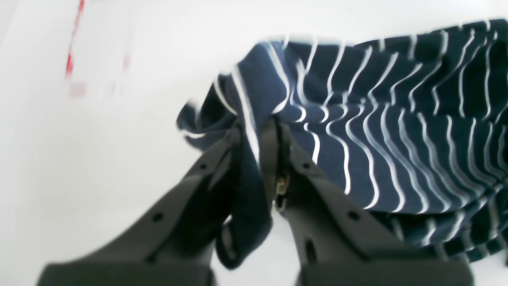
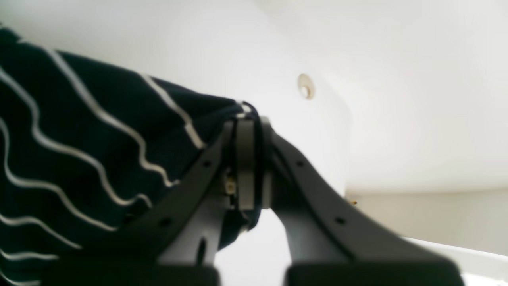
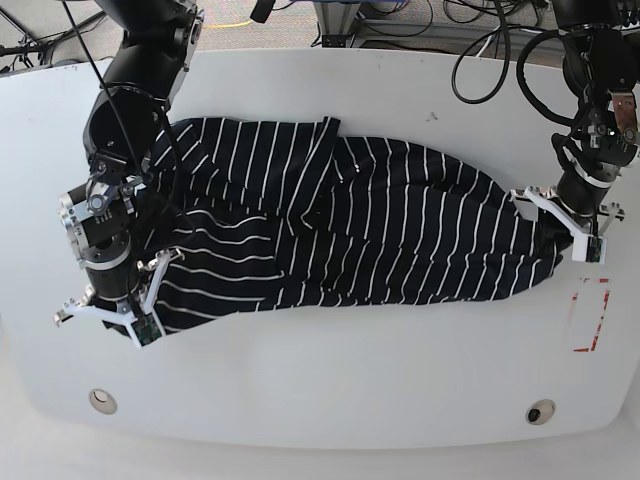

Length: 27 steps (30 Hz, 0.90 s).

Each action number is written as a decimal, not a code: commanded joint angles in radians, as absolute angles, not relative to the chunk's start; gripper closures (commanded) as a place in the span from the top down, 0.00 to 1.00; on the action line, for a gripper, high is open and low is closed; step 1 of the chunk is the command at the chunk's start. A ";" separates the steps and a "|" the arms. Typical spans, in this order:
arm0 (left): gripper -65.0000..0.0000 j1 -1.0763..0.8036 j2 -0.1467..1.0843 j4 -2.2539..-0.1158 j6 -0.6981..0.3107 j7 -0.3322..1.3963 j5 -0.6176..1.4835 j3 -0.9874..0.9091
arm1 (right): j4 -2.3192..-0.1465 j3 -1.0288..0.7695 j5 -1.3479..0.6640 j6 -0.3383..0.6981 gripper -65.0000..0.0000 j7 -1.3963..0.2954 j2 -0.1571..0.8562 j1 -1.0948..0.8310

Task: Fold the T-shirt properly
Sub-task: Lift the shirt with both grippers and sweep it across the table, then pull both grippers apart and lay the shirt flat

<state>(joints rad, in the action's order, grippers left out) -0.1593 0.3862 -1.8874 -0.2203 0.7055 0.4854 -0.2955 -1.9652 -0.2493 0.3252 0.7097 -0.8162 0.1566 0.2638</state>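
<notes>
The T-shirt [image 3: 350, 230], dark navy with thin white stripes, lies spread and wrinkled across the white table. My left gripper [image 1: 258, 131] is shut on a bunched edge of the T-shirt [image 1: 377, 151], with fabric hanging down between its fingers; in the base view it [image 3: 557, 235] sits at the shirt's right end. My right gripper [image 2: 248, 123] is shut on a fold of the T-shirt [image 2: 79, 151]. In the base view it [image 3: 135, 300] is at the shirt's lower left corner.
A red rectangle mark [image 3: 590, 315] lies on the table [image 3: 330, 390] just below my left gripper, and shows blurred as the red mark [image 1: 73, 47]. Two round holes [image 3: 100, 400] [image 3: 540, 412] sit near the front edge. Cables [image 3: 480, 40] hang at the back.
</notes>
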 commanded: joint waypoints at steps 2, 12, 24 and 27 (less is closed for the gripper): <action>0.00 -0.067 0.418 -1.929 -0.214 0.720 0.487 -0.321 | -1.974 -0.249 0.321 0.698 0.00 -0.843 0.199 0.377; 0.00 0.282 0.441 -1.933 -0.214 0.877 0.487 -0.390 | -1.933 -0.165 0.321 0.698 0.00 -0.992 0.317 0.693; 0.00 0.378 0.486 -1.925 -0.214 0.883 0.486 -0.395 | -1.959 -0.170 0.323 0.698 0.00 -1.185 0.351 0.883; 0.00 0.308 0.478 -1.925 -0.214 0.881 0.486 -0.397 | -1.965 -0.205 0.325 0.698 0.00 -1.193 0.348 0.814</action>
<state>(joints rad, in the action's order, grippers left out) 0.3088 0.4656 -1.9152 -0.2245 0.8967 0.5034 -0.3847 -1.9495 -0.1791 0.3107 0.7059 -1.1969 0.3412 0.8139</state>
